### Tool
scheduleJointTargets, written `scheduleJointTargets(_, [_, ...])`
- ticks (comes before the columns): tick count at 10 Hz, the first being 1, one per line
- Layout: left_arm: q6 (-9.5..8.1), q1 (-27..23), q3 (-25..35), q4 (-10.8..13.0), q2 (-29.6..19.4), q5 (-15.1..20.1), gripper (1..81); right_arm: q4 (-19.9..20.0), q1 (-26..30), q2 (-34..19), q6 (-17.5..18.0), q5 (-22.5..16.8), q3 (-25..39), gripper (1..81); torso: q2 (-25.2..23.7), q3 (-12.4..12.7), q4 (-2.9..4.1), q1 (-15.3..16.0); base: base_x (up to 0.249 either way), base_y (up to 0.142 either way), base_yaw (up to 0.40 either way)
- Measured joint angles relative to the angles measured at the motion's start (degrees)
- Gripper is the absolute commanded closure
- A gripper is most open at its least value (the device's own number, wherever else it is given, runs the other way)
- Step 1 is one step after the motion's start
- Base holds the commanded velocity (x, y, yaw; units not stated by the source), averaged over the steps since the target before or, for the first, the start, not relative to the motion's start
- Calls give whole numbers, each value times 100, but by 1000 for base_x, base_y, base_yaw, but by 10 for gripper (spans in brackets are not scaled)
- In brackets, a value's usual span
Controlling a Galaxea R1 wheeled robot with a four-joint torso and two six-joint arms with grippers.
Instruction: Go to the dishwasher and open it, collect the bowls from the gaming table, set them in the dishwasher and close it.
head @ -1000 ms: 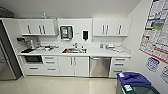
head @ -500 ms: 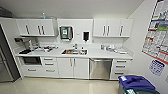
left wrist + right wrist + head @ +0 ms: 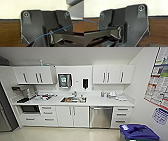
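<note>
A long white counter (image 3: 100, 100) carries a sink (image 3: 73, 99) mid-run, clutter (image 3: 45, 96) toward one end, and small items (image 3: 112, 94) toward the other.

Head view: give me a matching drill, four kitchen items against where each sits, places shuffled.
Things:
1. dishwasher
2. sink
3. blue bin
4. posters

Places:
A. on the right-hand wall
B. on the floor at lower right
C. under the counter, right of the double-door cabinet
D. set into the countertop, mid-run

Pairs: 1-C, 2-D, 3-B, 4-A
</note>
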Motion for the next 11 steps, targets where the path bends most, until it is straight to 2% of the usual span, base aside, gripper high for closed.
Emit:
scheduleJointTargets(2, [-2,-17,-74,0,-149,-9,10,-7,20,206,0,-9,67,10,4,-2,0,7,133,0,0])
scheduleJointTargets(5, [-2,5,-61,0,-57,-5,10,-13,-27,79,0,-16,61,10,2,0,0,0,133,0,0])
scheduleJointTargets(11, [-2,5,-63,0,-66,-9,10,-13,2,182,0,-16,45,10,2,0,0,-1,133,0,0])
